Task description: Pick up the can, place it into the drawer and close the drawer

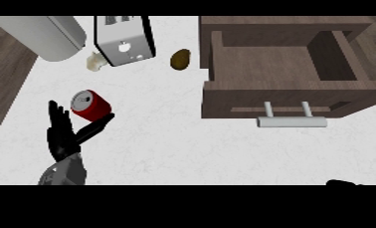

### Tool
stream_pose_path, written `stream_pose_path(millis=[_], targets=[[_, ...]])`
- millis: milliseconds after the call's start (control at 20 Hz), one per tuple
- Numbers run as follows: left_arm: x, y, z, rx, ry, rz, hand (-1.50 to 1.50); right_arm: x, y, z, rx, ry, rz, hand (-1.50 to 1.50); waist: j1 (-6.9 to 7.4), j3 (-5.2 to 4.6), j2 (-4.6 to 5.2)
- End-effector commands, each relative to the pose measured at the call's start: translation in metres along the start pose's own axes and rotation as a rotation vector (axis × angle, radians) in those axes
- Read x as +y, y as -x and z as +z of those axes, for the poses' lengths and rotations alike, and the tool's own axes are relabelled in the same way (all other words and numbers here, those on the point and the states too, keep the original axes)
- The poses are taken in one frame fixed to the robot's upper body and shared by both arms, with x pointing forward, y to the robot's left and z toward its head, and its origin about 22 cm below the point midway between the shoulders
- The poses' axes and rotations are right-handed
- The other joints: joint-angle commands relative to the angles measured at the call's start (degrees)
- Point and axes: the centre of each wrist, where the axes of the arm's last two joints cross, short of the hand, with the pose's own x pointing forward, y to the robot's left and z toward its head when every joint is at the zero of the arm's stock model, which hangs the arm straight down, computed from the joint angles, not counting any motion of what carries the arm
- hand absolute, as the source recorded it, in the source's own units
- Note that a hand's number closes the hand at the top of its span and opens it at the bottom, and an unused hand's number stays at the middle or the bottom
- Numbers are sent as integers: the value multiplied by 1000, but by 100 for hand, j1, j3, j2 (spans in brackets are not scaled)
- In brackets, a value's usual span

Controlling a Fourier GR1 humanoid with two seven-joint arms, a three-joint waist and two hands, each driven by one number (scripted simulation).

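A red can [91, 105] with a grey top stands upright on the white counter [169, 137], left of centre. My left hand [63, 133] is just below and left of it, open, fingers pointing up, thumb stretching toward the can's lower side. The wooden drawer [283, 67] stands pulled open at the right, its inside bare, with a grey bar handle [291, 121] on its front. Only a dark tip of my right hand [342, 182] shows at the lower right edge.
A silver toaster [124, 40] stands at the back, a brown potato-like lump [180, 58] to its right and a pale garlic-like piece [95, 61] to its left. A big grey cylinder [46, 35] lies at the top left corner.
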Motion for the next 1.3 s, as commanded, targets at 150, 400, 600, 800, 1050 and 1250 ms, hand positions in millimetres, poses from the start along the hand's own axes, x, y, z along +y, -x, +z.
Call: stream_pose_path(millis=[150,400,600,800,1050,1250], targets=[[-1,13,-19,-4,7,5,-150,-3,-4,2,-16,-16,-15,-150,-18,-1,6],[12,23,-25,-40,22,31,-150,-18,-7,-5,7,3,1,-150,-48,-5,17],[7,9,-37,-19,131,25,-150,-14,-17,10,-6,-16,15,-150,-61,-3,7],[-1,16,-35,-38,142,27,-150,-16,-16,-6,-30,-4,17,-150,-107,-10,37],[-4,9,-42,-45,218,108,150,-6,-14,-10,-25,11,0,-150,-78,-8,33],[-17,-14,-59,-66,233,129,150,-5,-12,-21,-34,7,13,-150,-76,-8,37]])
